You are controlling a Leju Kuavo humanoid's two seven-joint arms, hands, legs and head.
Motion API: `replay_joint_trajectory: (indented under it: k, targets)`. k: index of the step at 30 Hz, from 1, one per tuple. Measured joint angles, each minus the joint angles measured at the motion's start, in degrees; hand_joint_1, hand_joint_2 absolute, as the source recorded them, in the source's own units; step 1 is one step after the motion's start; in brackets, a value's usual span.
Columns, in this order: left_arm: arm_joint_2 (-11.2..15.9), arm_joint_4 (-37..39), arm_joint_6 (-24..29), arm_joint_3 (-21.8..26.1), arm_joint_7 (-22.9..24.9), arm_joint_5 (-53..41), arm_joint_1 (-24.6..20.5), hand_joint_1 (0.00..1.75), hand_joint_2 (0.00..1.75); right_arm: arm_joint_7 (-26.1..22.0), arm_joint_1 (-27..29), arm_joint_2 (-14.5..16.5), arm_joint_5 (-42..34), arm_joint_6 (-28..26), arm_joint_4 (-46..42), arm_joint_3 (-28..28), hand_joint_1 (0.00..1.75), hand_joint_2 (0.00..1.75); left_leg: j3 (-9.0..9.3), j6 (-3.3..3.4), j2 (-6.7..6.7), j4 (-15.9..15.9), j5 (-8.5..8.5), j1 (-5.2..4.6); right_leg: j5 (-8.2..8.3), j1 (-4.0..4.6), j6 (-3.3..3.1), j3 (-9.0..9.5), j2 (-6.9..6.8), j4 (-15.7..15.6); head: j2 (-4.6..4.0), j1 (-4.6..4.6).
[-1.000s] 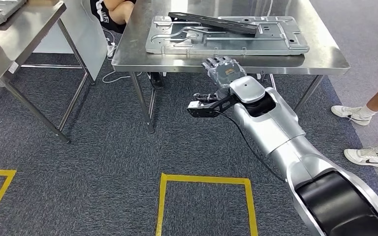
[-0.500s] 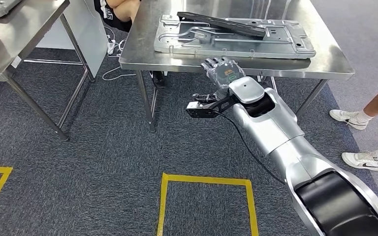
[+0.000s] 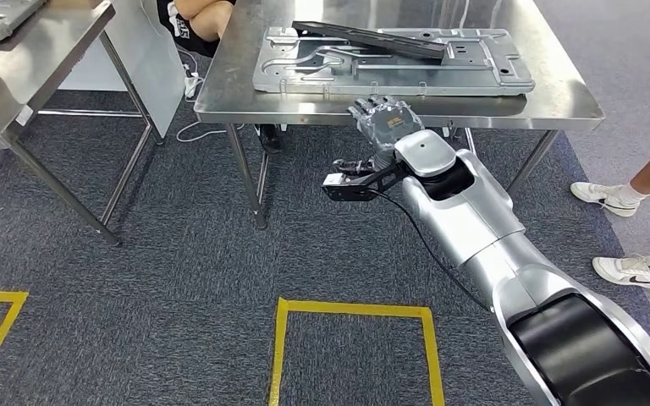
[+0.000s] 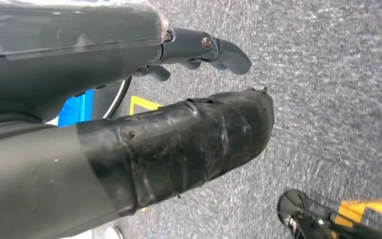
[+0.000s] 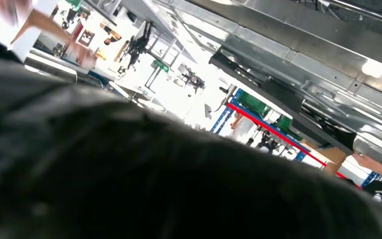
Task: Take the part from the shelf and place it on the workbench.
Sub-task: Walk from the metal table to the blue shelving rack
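Note:
The part, a large grey stamped metal plate (image 3: 389, 69), lies flat on the steel workbench (image 3: 228, 95), with a long black strip (image 3: 368, 38) resting across its far side. My right hand (image 3: 382, 121) is at the workbench's front edge, just short of the plate, its fingers pointing toward the table and holding nothing. In the right wrist view the plate (image 5: 298, 59) and the black strip (image 5: 278, 102) show close by, past the blurred dark hand (image 5: 129, 174). My left hand (image 4: 144, 144) hangs over grey carpet, fingers loose, with nothing in it.
A second steel table (image 3: 25, 63) stands at the left. A person sits behind the workbench (image 3: 195, 17); another person's white shoes (image 3: 605, 196) are on the floor at the right. Yellow tape squares (image 3: 351, 309) mark the carpet in front of me.
The whole picture swayed slightly right and back, so my head moved. My right arm and hand keep the same pose at the table edge; the plate has not moved.

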Motion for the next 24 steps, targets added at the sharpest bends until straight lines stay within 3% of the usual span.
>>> replay_joint_trajectory:
  k: [3,5,8,10,12,14,15,16,17,19,21,24]
  targets:
    - [0.1,0.0,0.0,0.0,0.0,0.0,0.1,0.00,0.00,0.0,-0.1,0.0,0.0,0.0,0.0,0.0,0.00,0.00,5.16,0.06,0.00,-10.6,5.18,0.08,-0.63,-0.11,0.59,-0.11,0.09,0.8,0.00,0.00]
    - [0.2,0.0,0.0,0.0,0.0,0.0,0.0,0.00,0.00,0.0,-0.1,0.0,0.0,0.0,0.0,0.0,0.00,0.00,6.81,0.54,-0.11,-13.9,5.56,-0.15,-0.87,0.04,1.09,-0.31,0.12,1.2,0.00,0.01]
    - [0.1,0.0,0.0,0.0,0.0,0.0,-0.1,0.00,0.00,0.0,-0.1,0.0,0.0,0.0,0.0,0.0,0.00,0.00,6.97,1.47,-0.10,-14.4,5.53,-0.08,-1.28,0.12,1.82,-0.45,0.15,1.7,0.00,0.02]
    - [0.1,0.0,0.0,0.0,0.0,0.0,-0.1,0.00,0.00,0.0,-0.2,0.0,0.0,0.0,0.0,0.0,0.00,0.00,7.13,2.23,0.03,-14.8,5.72,0.11,-3.71,0.02,2.35,-2.00,0.14,5.3,0.00,0.02]
    - [0.1,0.0,0.0,0.0,0.0,0.0,0.0,0.00,0.00,0.0,-0.1,0.0,0.0,0.0,0.0,0.0,0.00,0.00,7.14,2.68,0.13,-14.8,5.70,0.03,-7.35,-0.09,2.71,-5.52,0.11,12.9,0.00,0.02]
    - [0.2,0.0,0.0,0.0,0.0,0.0,0.0,0.00,0.00,0.0,0.1,-0.1,0.0,0.0,0.0,0.0,0.00,0.00,7.16,2.78,0.10,-14.7,5.64,-0.06,-8.32,-0.21,2.86,-8.20,0.10,18.0,0.00,0.02]
    - [0.2,0.0,0.0,0.0,0.0,0.0,0.0,0.00,0.00,0.0,0.2,-0.1,0.0,0.0,0.1,0.0,0.00,0.00,7.23,2.78,0.04,-14.7,5.59,-0.09,-7.08,-0.24,2.78,-8.12,0.10,17.5,0.00,0.02]
    - [0.2,0.0,0.0,0.0,0.0,0.0,0.0,0.00,0.00,0.0,0.2,-0.1,0.0,0.0,0.1,0.0,0.00,0.00,7.34,2.77,-0.02,-14.7,5.51,-0.13,-5.00,-0.24,2.58,-6.97,0.10,14.8,0.00,0.02]
    - [0.2,0.0,0.0,0.0,0.0,0.0,0.0,0.00,0.00,0.0,0.1,-0.1,0.0,0.0,0.1,0.0,0.00,0.00,7.46,2.71,-0.06,-14.7,5.41,-0.15,-2.75,-0.16,2.24,-5.10,0.10,10.6,0.00,0.02]
    - [0.1,0.0,0.0,0.0,0.0,0.0,0.0,0.00,0.00,0.0,-0.1,-0.1,0.0,0.0,0.0,0.0,0.00,0.00,7.61,2.44,-0.08,-14.7,5.25,-0.28,-0.24,0.22,1.62,-1.76,0.07,3.7,0.00,0.02]
    - [0.0,0.0,0.0,0.0,0.0,0.0,0.0,0.00,0.00,0.0,-0.2,-0.1,0.0,0.0,0.0,0.0,0.00,0.00,7.66,1.99,-0.08,-14.8,5.26,-0.35,-0.25,0.55,1.29,-0.77,0.06,1.6,0.00,0.02]
    - [0.0,0.0,0.0,0.0,0.0,0.0,0.0,0.00,0.00,0.0,-0.3,0.0,0.0,0.0,0.0,0.0,0.00,0.00,7.35,1.14,-0.07,-14.0,4.37,-0.40,0.06,0.09,0.62,-0.45,0.02,0.4,0.00,0.01]
